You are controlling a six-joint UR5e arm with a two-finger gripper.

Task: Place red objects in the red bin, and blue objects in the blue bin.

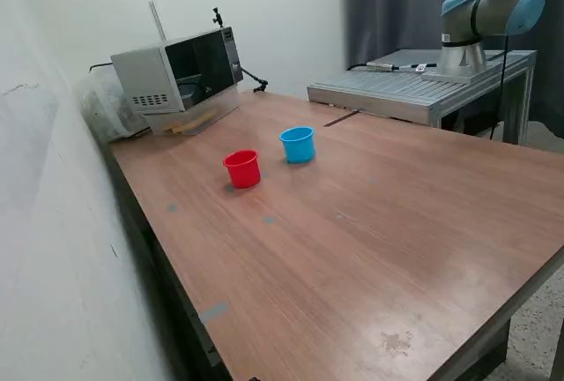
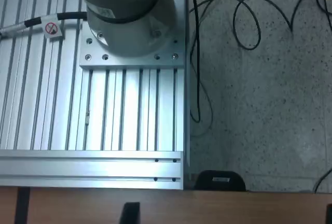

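Observation:
The red bin [image 1: 242, 169], a small red cup, stands upright on the wooden table [image 1: 370, 249]. The blue bin [image 1: 298, 145], a light-blue cup, stands just beyond it toward the exterior view's right. No red or blue cubes show in either view, and the cups' insides cannot be seen. The arm's base [image 1: 480, 19] stands on the aluminium platform [image 1: 423, 81] at the back right. The gripper [image 2: 229, 216] shows in the wrist view as two dark fingertips [image 2: 129, 213] set wide apart with nothing between them, above the table's far edge.
A grey microwave-like box [image 1: 181, 68] sits at the table's back left corner against the wall. Black cables [image 2: 244, 22] lie on the speckled floor beside the platform. Small faded bluish marks [image 1: 269, 220] dot the tabletop.

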